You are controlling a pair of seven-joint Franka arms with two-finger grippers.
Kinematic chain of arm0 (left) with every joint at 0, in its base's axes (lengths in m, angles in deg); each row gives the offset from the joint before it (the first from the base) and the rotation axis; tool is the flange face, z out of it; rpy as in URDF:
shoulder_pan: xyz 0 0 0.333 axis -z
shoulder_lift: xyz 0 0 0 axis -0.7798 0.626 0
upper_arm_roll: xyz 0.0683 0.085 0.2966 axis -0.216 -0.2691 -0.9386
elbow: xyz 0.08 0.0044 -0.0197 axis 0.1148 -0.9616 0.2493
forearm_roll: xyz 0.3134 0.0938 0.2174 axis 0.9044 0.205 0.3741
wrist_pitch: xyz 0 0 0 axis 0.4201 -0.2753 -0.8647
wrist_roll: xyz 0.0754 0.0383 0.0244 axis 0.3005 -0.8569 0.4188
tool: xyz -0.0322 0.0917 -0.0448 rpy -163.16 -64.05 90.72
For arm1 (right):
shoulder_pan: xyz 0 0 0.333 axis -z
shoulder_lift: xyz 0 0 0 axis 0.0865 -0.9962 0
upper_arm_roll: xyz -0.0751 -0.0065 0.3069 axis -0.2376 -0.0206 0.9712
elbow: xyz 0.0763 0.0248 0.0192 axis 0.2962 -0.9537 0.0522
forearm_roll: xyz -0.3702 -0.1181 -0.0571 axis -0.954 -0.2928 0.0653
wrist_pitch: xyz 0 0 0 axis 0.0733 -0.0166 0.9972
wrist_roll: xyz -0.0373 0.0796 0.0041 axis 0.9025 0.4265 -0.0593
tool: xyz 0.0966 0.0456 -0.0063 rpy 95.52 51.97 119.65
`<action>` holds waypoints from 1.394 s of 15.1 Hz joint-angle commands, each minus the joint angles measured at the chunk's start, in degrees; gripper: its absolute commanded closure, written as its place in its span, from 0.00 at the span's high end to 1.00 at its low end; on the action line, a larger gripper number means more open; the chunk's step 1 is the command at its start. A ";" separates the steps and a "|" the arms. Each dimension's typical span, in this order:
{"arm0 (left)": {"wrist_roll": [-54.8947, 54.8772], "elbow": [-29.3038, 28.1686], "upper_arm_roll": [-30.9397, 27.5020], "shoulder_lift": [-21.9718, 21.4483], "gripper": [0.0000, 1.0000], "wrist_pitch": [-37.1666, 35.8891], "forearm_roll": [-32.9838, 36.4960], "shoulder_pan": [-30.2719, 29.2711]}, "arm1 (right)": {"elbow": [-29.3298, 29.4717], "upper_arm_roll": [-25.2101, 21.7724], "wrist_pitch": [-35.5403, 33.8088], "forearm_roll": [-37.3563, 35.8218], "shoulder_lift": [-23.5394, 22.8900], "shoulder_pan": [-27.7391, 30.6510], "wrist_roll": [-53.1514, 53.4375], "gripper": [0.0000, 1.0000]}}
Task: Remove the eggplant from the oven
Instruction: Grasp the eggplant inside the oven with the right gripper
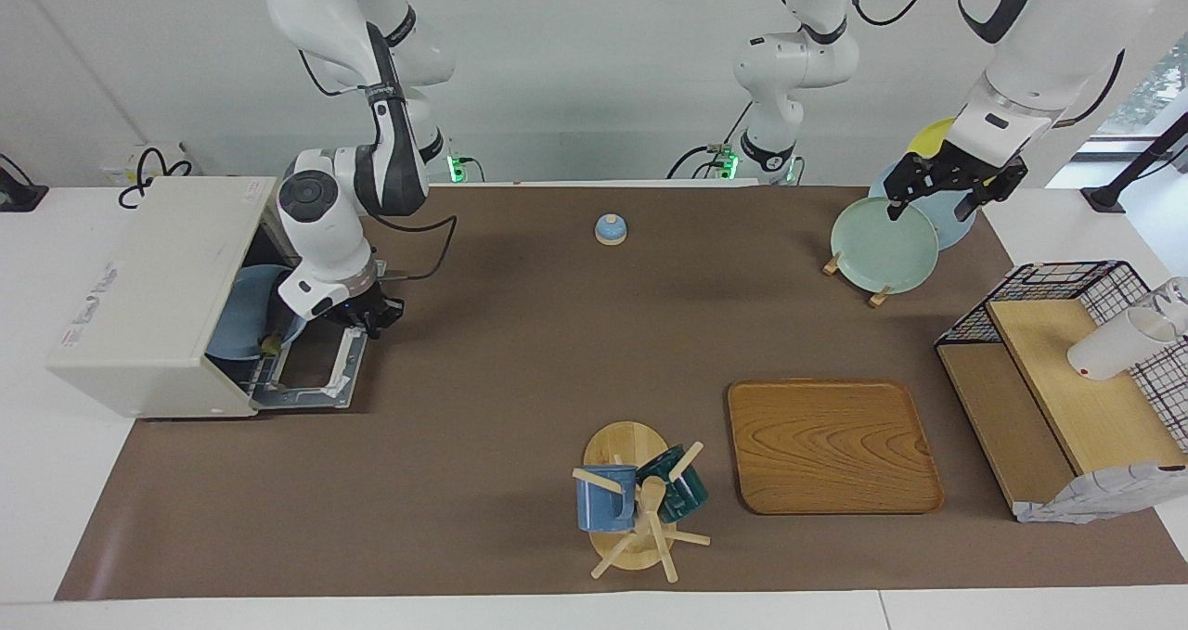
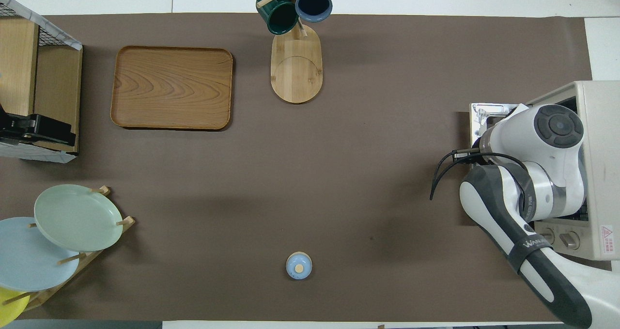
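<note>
Brown matting covers a long white table, with a pale wall where the two robot arms are mounted.

At the right arm's end sits the oven, cream-white and boxy, its door dropped flat onto the mat so the cavity is open. Inside, a blue plate shows, and at its edge a small greenish-brown nub that may be the stem of the eggplant; the dark body cannot be made out, so the eggplant appears to lie in the oven, not yet taken out. The right gripper hangs low over the open door, just beside the oven's mouth, seemingly placed there to reach in. Whether its fingers are spread or closed cannot be told; from overhead the arm's own wrist hides them.

Toward the middle, a small blue lidded jar stands near the robots. Farther from them is a wooden mug tree holding a blue mug and a dark green mug, and beside it an empty wooden tray, a likely landing spot.

Toward the left arm's end, a rack holds a pale green plate, with a blue and a yellow plate tucked nearer the robots. The left gripper waits above these plates with its fingers spread, grasping nothing. At the table's end stands a wire and wood shelf with a white cup lying on it.
</note>
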 commanded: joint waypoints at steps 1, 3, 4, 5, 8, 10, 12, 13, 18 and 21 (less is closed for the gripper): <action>0.44 -0.34 0.31 -0.88 1.00 -0.36 1.18 -0.43 | 0.15 -0.41 0.99 3.83 -1.19 -1.78 2.37 0.00; 0.36 -0.34 0.31 -0.88 1.00 -0.36 1.27 -0.35 | 1.11 -0.41 0.21 4.11 -1.81 -3.36 4.73 0.00; 0.36 -0.34 0.31 -0.88 1.00 -0.36 1.18 -0.35 | 2.34 -0.41 -1.20 4.11 -1.81 -4.67 5.18 0.00; 0.36 -0.34 0.31 -0.88 1.00 -0.44 1.18 -0.35 | 3.74 -0.41 -3.82 4.11 -1.72 -4.77 5.28 0.00; 0.44 -0.34 0.31 -0.88 1.00 -0.44 1.27 -0.35 | 7.18 -0.67 -11.82 3.15 0.90 -4.86 5.54 0.31; 0.44 -0.34 0.31 -0.88 1.00 -0.44 1.18 -0.35 | 8.67 -0.94 -16.74 0.44 3.01 -4.86 5.63 0.40; 0.44 -0.34 0.31 -0.88 1.00 -0.36 1.18 -0.43 | 9.47 -1.11 -20.62 -6.76 5.12 -3.56 4.84 0.38; 0.45 -0.34 0.31 -0.88 1.00 -0.36 1.18 -0.43 | 9.38 -1.03 -21.07 -7.75 5.57 -1.98 4.66 0.37; 0.36 -0.34 0.31 -0.88 1.00 -0.36 1.18 -0.35 | 3.41 -0.94 -13.88 -7.76 6.98 2.08 2.29 0.30; 0.36 -0.34 0.31 -0.88 1.00 -0.36 1.27 -0.43 | 2.27 -0.94 -12.20 -7.76 7.33 2.87 -0.42 0.29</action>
